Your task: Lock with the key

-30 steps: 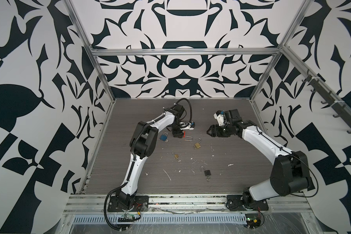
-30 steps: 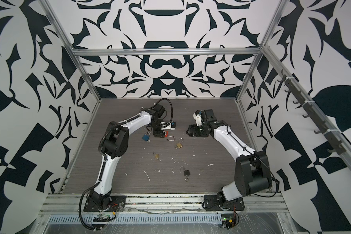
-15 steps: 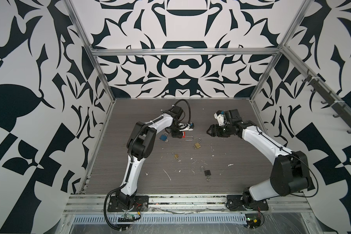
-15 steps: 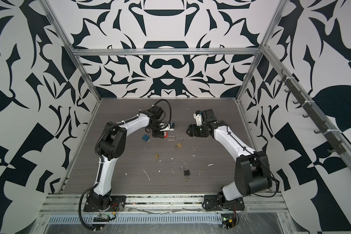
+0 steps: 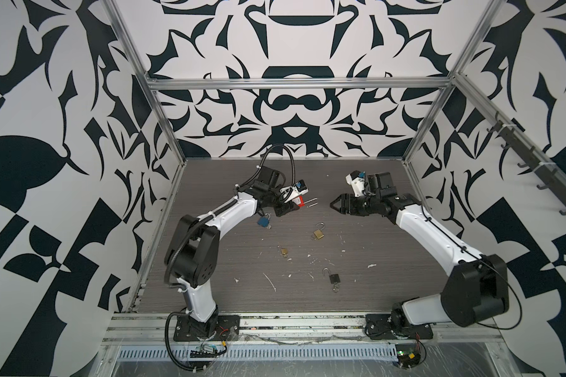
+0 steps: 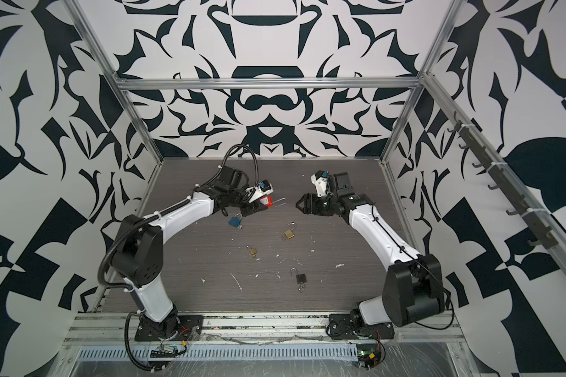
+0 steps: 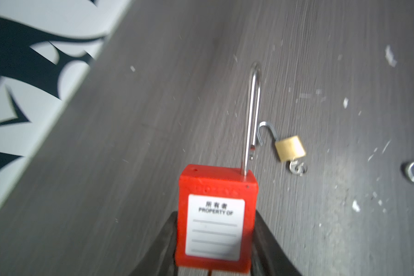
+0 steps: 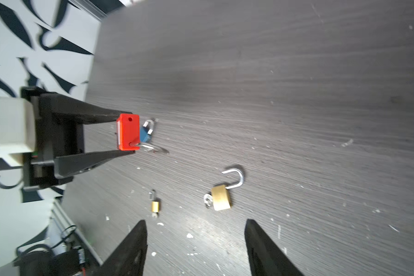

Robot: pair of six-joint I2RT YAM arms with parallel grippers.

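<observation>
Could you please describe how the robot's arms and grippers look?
The left arm and right arm have white shells, black joints. A black corrugated cable loops above the left; a thin black cable follows the right. The left gripper and right gripper have tapered black fingers.

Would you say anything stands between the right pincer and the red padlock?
Nothing visible does: the red padlock in the left pincer faces the open right pincer across a clear gap; the larger brass padlock lies aside on the table.

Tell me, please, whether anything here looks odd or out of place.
White flecks litter the table. The red padlock in the left gripper has its shackle open, as has the large brass padlock.
</observation>
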